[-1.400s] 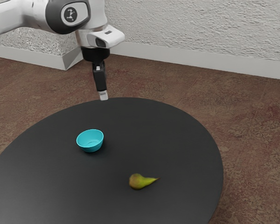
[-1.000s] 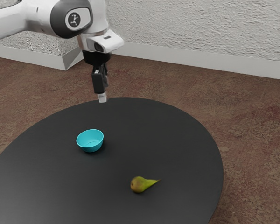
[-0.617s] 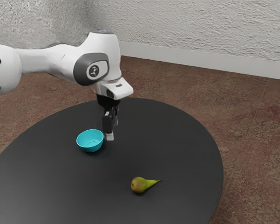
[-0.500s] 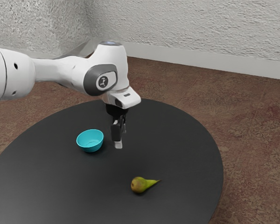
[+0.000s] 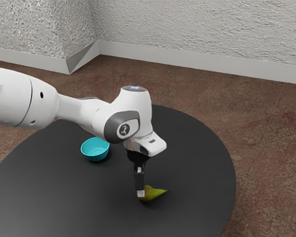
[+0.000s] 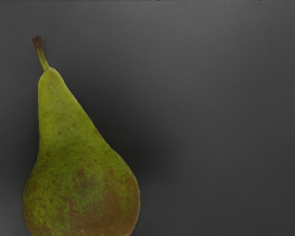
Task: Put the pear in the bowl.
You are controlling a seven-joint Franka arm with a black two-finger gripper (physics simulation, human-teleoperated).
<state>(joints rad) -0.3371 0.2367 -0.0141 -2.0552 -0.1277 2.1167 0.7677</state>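
In the exterior view my gripper [image 5: 140, 193] is low over the table, its tip at the thick end of the pear [image 5: 152, 193] and partly covering it. Whether it stands open or shut cannot be told. The yellow-green pear lies on its side, stem toward the exterior view's right. Close under my hand in the wrist view, the pear [image 6: 81, 172] shows brown speckles and a short dark stem. The turquoise bowl [image 5: 94, 149] stands upright beyond the arm's wrist, a little of its rim hidden behind the arm.
The round black table [image 5: 197, 163] carries the bowl and pear. My arm crosses above its far left part in the exterior view, close over the bowl. Brown floor and a pale textured wall lie beyond the table's edge.
My hand has come from beyond the table's far edge, past the bowl, and down to the pear. The pear shifted slightly early on; the bowl has stayed put.
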